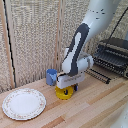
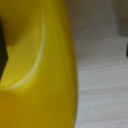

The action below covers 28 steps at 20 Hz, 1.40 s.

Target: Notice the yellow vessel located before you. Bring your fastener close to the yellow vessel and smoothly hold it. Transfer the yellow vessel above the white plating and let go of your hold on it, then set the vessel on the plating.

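The yellow vessel (image 1: 65,93) is a small bright-yellow bowl on the wooden table, to the exterior view's right of the white plating (image 1: 24,103). My gripper (image 1: 67,86) is lowered right onto the bowl, its white block just above the rim and one fingertip inside the bowl and the other outside it. In the wrist view the bowl's wall (image 2: 45,75) fills most of the picture, very close. Dark finger edges show at both sides of that picture, far apart, with the bowl's wall between them. The bowl rests on the table.
A blue mug (image 1: 51,76) stands just behind the bowl. A black dish rack (image 1: 113,55) sits at the back on the exterior view's right. A curtain hangs behind the table. The table runs off the bottom of the exterior view.
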{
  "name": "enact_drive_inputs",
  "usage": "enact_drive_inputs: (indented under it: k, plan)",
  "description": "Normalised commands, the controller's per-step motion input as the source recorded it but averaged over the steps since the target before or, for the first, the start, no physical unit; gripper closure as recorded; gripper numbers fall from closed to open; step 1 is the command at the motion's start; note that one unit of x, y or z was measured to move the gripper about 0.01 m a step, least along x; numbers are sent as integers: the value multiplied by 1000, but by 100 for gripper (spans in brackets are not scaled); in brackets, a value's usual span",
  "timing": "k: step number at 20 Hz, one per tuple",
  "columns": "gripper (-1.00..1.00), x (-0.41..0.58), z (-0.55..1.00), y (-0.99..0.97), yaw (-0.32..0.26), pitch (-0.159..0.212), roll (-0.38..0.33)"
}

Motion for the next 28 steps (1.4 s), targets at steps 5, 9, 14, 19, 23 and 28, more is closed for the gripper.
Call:
enact_drive_inputs:
  k: [5, 9, 14, 19, 23, 28]
  plan:
    - [100, -29, -17, 69, 7, -16, -28]
    - [100, 0, 6, 147, 0, -50, 0]
    - [100, 0, 238, 226, 21, -30, 16]
    - [100, 1, 638, 231, 33, -1, 56]
    - [100, 111, 849, 325, 6, 0, 52]
    - [100, 267, 852, 358, 0, 12, 59]
